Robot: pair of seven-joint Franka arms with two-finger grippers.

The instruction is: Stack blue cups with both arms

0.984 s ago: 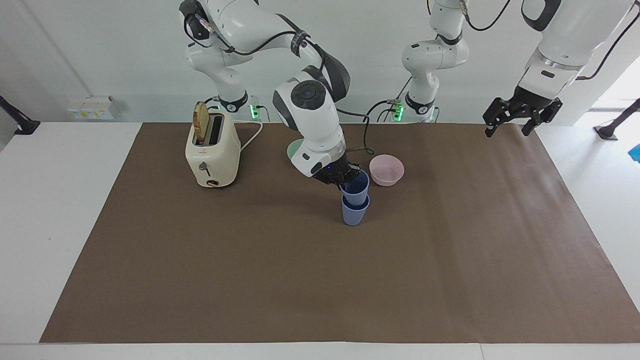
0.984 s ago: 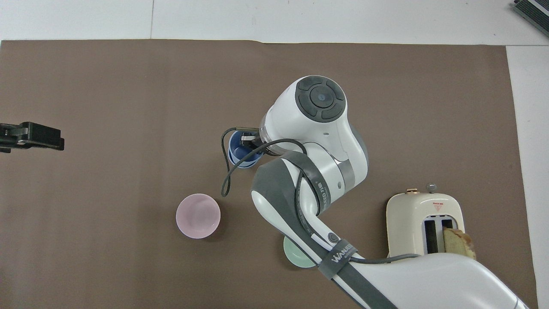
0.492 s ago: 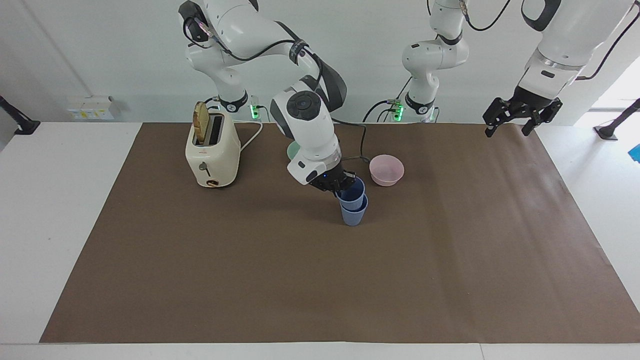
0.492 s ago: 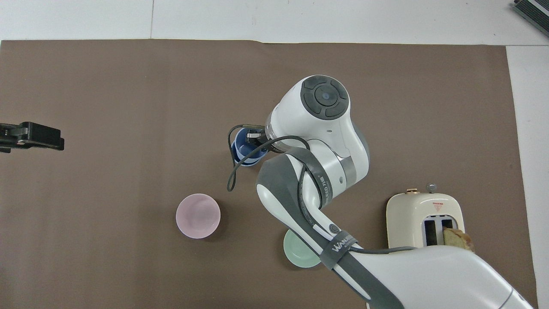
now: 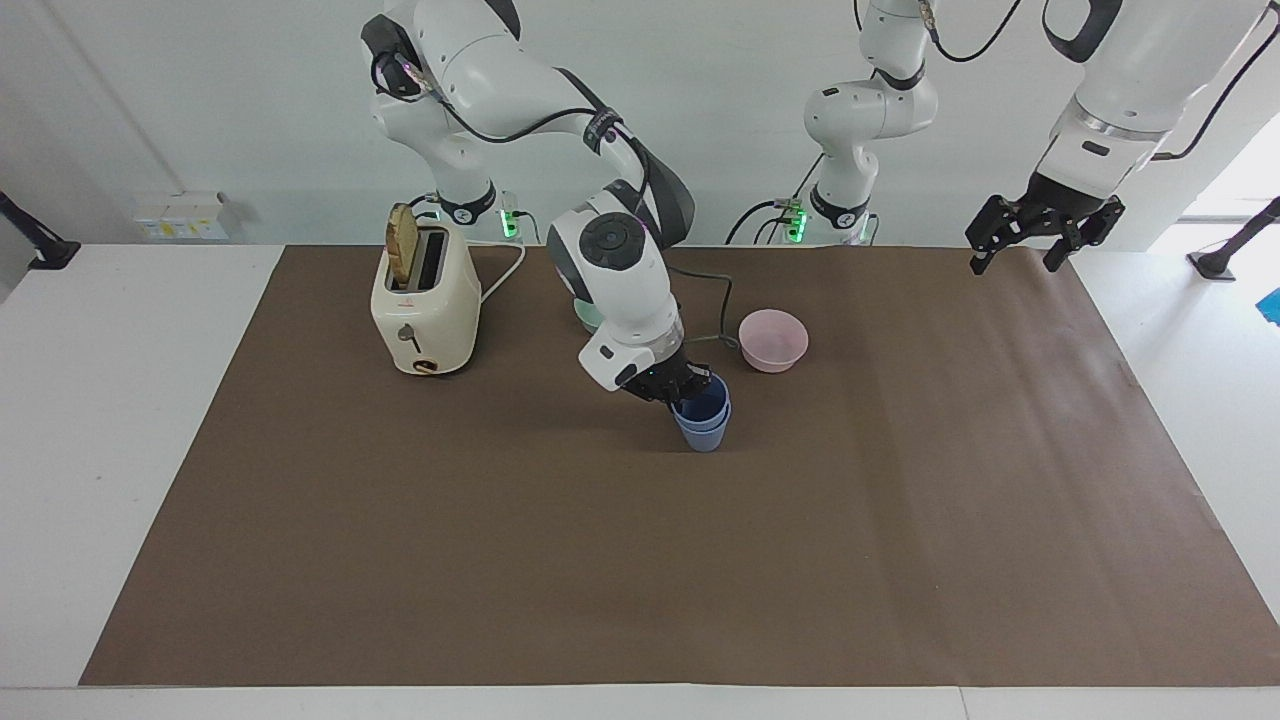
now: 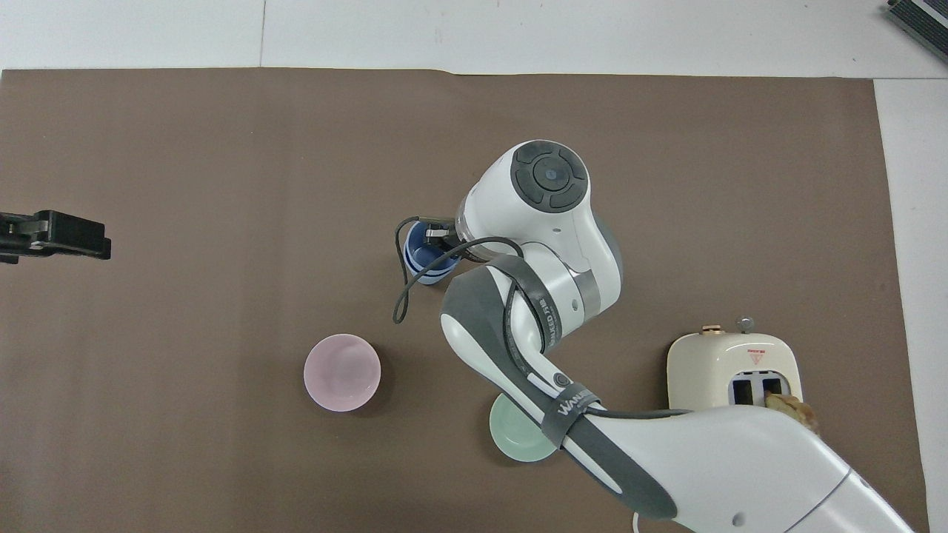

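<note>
I have the right pincer (image 5: 688, 387) down at the blue cups (image 5: 703, 420), which sit on the brown mat of the counter (image 5: 900, 520), farther from the robots than the pink bowl (image 5: 773, 340) and the mint-green bowl (image 6: 518, 443). From the facing view, one cup sits nested in the other, with only a thin band of the lower cup's rim showing under the upper one's. The pincer is pinching the upper cup at the rim on the side toward the right arm's end.

I judge this to be the seating step, close to finished: the stack looks nearly fully home. The next move calls for spreading the fingers to let go of the rim, then lifting straight up so that the stack is not dragged or tipped. The cups are light, so any sideways pull on the way out could topple them.

The left pincer (image 5: 1043, 232) waits in the air over the left arm's end of the mat, spread and holding nothing.

The facing view gives me the height: how deep the upper cup sits, and that the lower cup's base rests on the mat. The overhead view hides much of that under the right arm's wrist, but it shows the two rims as near-concentric rings (image 6: 426, 260), and the mint-green bowl, which the arm mostly covers in the facing view. The toaster (image 5: 424, 300) stands toward the right arm's end, well apart from the cups.
</note>
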